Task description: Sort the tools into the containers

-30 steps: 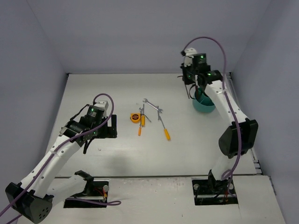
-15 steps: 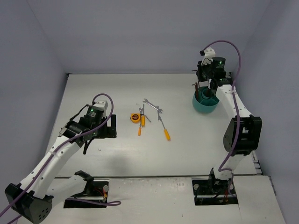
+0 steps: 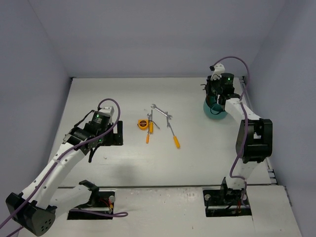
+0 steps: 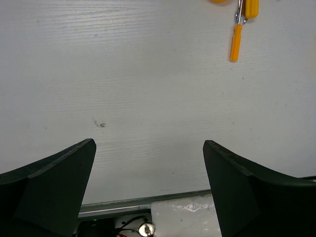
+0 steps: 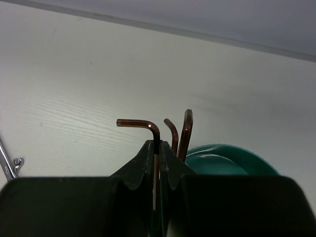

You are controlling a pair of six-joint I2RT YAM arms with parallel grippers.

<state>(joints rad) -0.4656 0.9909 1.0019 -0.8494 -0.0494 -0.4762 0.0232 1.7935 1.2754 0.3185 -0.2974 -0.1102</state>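
Note:
My right gripper (image 5: 157, 148) is shut on a dark L-shaped hex key (image 5: 140, 123), held upright at the back left rim of the teal cup (image 5: 222, 160). Two more hex keys (image 5: 185, 132) stand in the cup. In the top view this gripper (image 3: 216, 95) hovers over the cup (image 3: 216, 111) at the back right. Three orange-handled screwdrivers (image 3: 147, 134) (image 3: 174, 138), silver wrenches (image 3: 161, 111) and a yellow tape measure (image 3: 142, 123) lie mid-table. My left gripper (image 4: 148, 165) is open and empty above bare table, left of the tools (image 3: 91, 143). No red-handled tool shows.
The left arm's black gripper fingers show above the table. The near table edge and arm base hardware (image 4: 143, 228) show under the left gripper. A wrench end (image 5: 10, 165) shows at the left of the right wrist view.

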